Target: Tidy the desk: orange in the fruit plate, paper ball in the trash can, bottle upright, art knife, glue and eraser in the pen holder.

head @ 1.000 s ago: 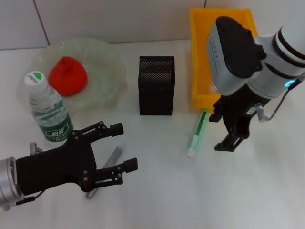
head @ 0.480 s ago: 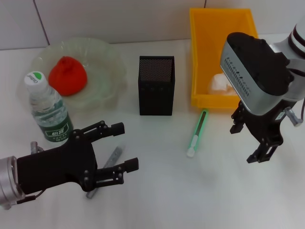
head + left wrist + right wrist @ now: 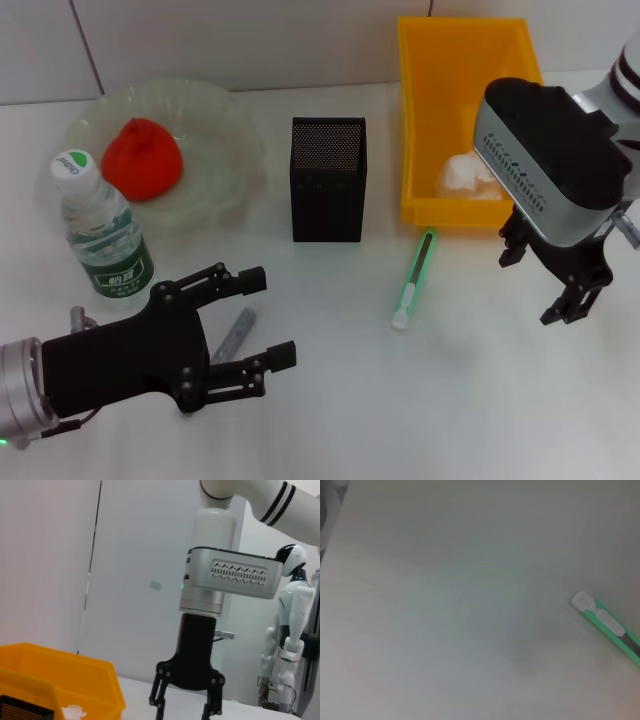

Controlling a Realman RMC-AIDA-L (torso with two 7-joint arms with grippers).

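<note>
The orange (image 3: pixel 140 158) lies in the pale fruit plate (image 3: pixel 215 120) at the back left. Beside it the bottle (image 3: pixel 100 232) stands upright. In the yellow trash can (image 3: pixel 465 60) sits the paper ball (image 3: pixel 468 178). A green art knife (image 3: pixel 412 279) (image 3: pixel 607 625) lies on the table between the black mesh pen holder (image 3: pixel 328 178) and my right gripper (image 3: pixel 532 288), which hangs open and empty to the knife's right. My left gripper (image 3: pixel 272 315) is open at the front left over a slim grey stick (image 3: pixel 236 331); I cannot tell whether that is the glue or the eraser.
The left wrist view looks across the table at the right gripper (image 3: pixel 184 710), the trash can (image 3: pixel 75 680) and a corner of the pen holder (image 3: pixel 20 712). White table surface stretches along the front and right of the knife.
My right arm has swung to the right, away from the knife and off the trash can's front. The left gripper has shifted slightly forward over the grey stick.
</note>
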